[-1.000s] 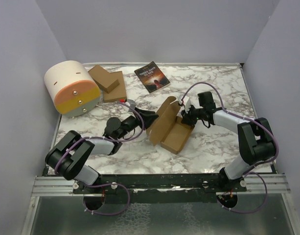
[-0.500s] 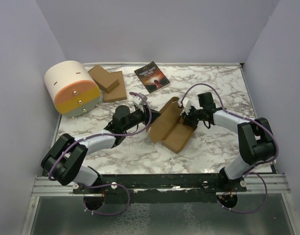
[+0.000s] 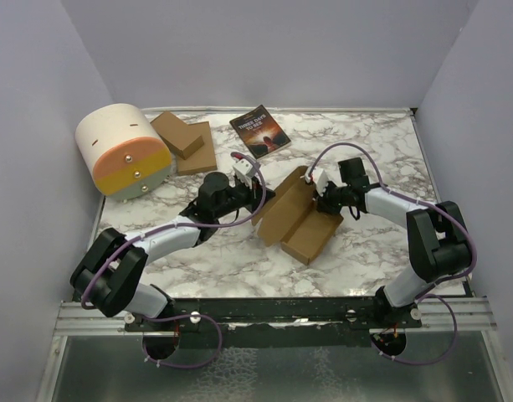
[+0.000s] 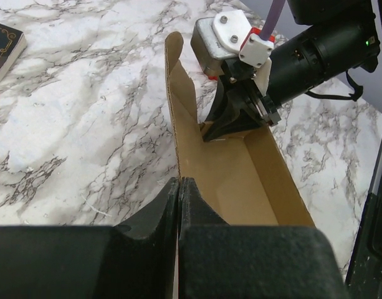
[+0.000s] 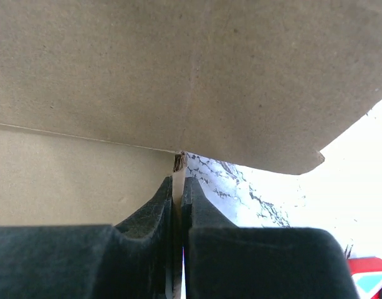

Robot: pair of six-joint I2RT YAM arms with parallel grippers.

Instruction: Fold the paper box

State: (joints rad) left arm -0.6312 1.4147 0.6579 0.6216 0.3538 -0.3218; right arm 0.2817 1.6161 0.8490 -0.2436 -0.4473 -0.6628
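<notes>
The paper box (image 3: 294,222) is a brown cardboard tray lying open in the middle of the table, its long left panel (image 3: 281,205) standing up. My left gripper (image 3: 260,198) is shut on the near end of that panel; in the left wrist view the panel's edge runs down between the closed fingers (image 4: 162,205), with the tray's inside (image 4: 240,174) beyond. My right gripper (image 3: 323,199) is shut on the box's far end. In the right wrist view a thin cardboard edge (image 5: 179,165) sits pinched between its fingers (image 5: 203,212), under a broad panel (image 5: 178,75).
At the back left stands a cream and orange rounded container (image 3: 124,151), with a stack of flat brown cardboard pieces (image 3: 185,141) beside it. A dark-covered book (image 3: 259,131) lies at the back middle. Grey walls close in three sides of the marble table (image 3: 382,142).
My left gripper reached forward to the box's standing panel and closed on it. My right gripper closed on the far end. The box shifted slightly and its panel leans lower.
</notes>
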